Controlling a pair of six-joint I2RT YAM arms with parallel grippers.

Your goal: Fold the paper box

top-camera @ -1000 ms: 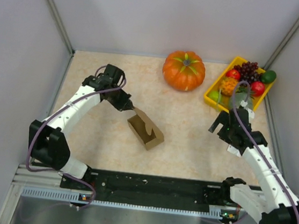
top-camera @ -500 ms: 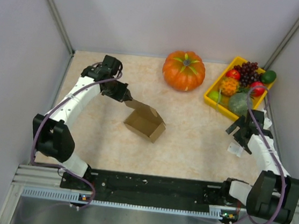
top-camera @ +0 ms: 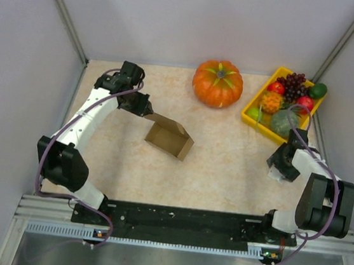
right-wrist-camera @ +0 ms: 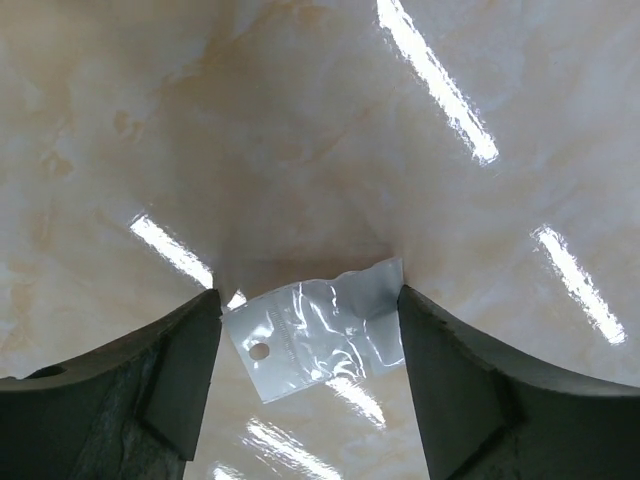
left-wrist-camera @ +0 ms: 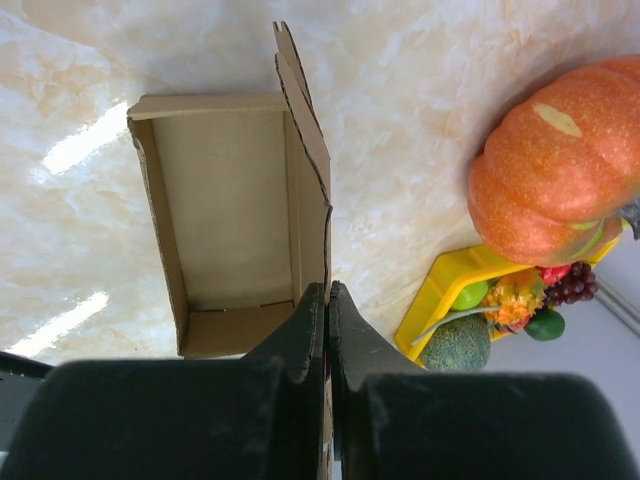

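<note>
The paper box [top-camera: 168,139] is a small open brown cardboard box lying on the table left of centre. In the left wrist view its open inside [left-wrist-camera: 225,215] faces the camera. My left gripper [top-camera: 145,110] is shut on the box's raised flap, with its fingertips [left-wrist-camera: 327,292] pinching the cardboard edge. My right gripper [top-camera: 278,173] is open at the right side of the table, pointing down. Its fingers [right-wrist-camera: 180,350] straddle a small clear plastic bag [right-wrist-camera: 318,325] lying flat on the table.
An orange pumpkin [top-camera: 218,83] stands at the back centre. A yellow fruit tray [top-camera: 255,109] with grapes, apples and other fruit sits at the back right. Grey walls close in both sides and the back.
My left gripper pulled the box a little back and left and tipped it. My right arm drew back to the right, folded in, and now hangs over the plastic bag.
</note>
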